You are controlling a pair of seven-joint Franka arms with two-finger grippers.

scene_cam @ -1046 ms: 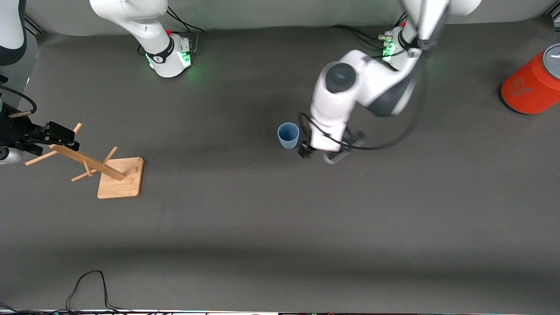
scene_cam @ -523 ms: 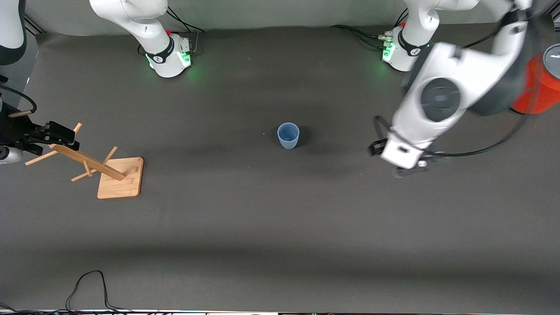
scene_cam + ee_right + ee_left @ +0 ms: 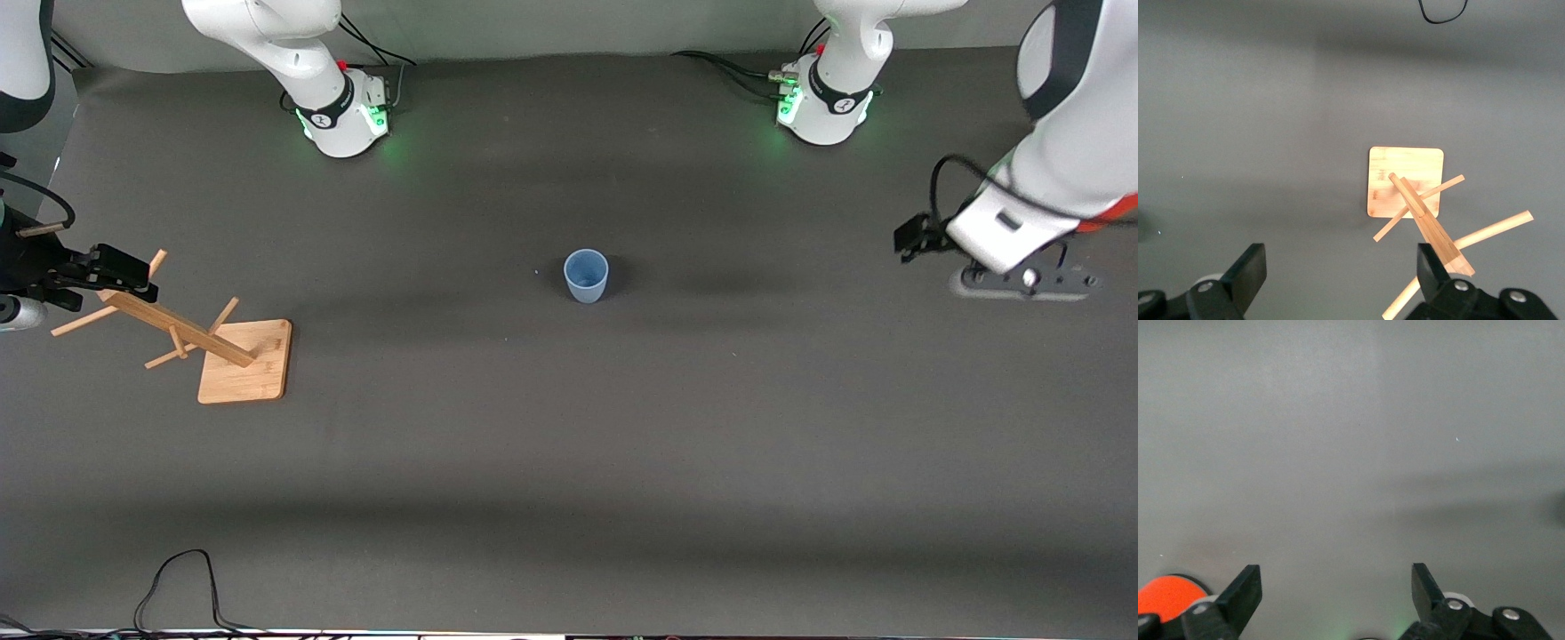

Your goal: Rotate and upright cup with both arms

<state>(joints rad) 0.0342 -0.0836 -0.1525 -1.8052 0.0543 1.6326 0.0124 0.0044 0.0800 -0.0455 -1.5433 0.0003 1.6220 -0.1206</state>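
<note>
The pale-blue cup (image 3: 586, 275) stands upright, mouth up, at the middle of the table, with nothing touching it. My left gripper (image 3: 1022, 281) is far from the cup, over the left arm's end of the table. It is open and empty, and its wrist view (image 3: 1336, 577) shows only bare mat between the fingers. My right gripper (image 3: 124, 276) waits over the top of the wooden rack at the right arm's end. It is open and empty in its wrist view (image 3: 1341, 257). The cup is not in either wrist view.
A wooden peg rack (image 3: 244, 360) on a square base stands toward the right arm's end and also shows in the right wrist view (image 3: 1405, 181). An orange-red cylinder (image 3: 1165, 600) sits under the left arm. A black cable (image 3: 178, 578) lies at the near edge.
The left arm has swung away from beside the cup toward its own end of the table. The cup stays upright and has not moved. The right arm has not moved.
</note>
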